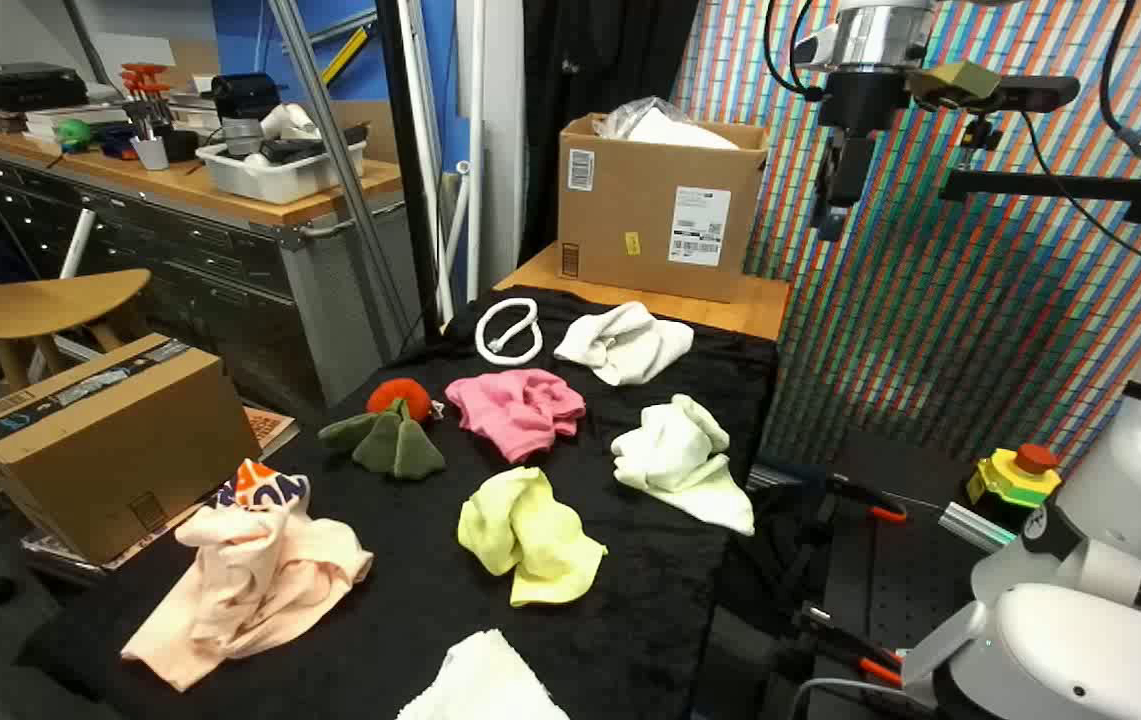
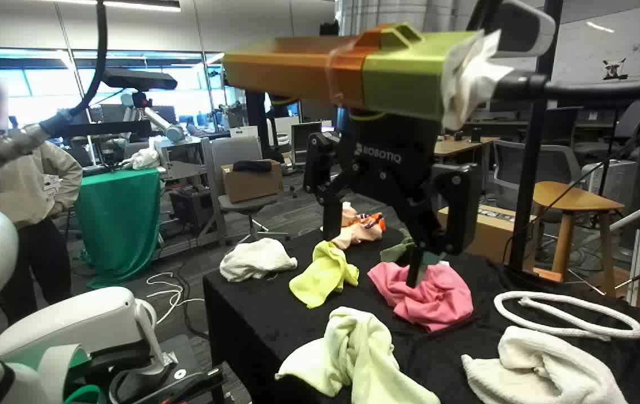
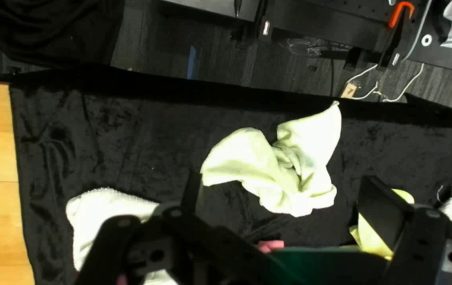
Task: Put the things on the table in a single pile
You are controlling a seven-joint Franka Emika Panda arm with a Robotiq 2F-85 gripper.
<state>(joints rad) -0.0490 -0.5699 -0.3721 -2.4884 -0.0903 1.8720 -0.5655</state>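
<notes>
Several cloths lie apart on the black-topped table [image 1: 410, 565]; no pile is in view. They are a peach one [image 1: 255, 590], a pink one [image 1: 520, 410], a yellow-green one [image 1: 530, 540], a pale green one [image 1: 675, 455] and white ones at the far end [image 1: 623, 345] and front edge [image 1: 485, 685]. A dark green piece with a red part [image 1: 400, 445] and a white rope loop [image 1: 482, 345] are there too. My gripper [image 2: 374, 252] hangs open above the table, holding nothing. In the wrist view the pale green cloth [image 3: 245, 158] appears below, between the spread fingers [image 3: 382, 211].
A large cardboard box [image 1: 645, 215] stands on the wooden surface at the table's far end. Beside the table sits another box [image 1: 120, 460], near a dark upright post [image 1: 415, 170]. A person [image 2: 33, 179] stands beyond the robot's base.
</notes>
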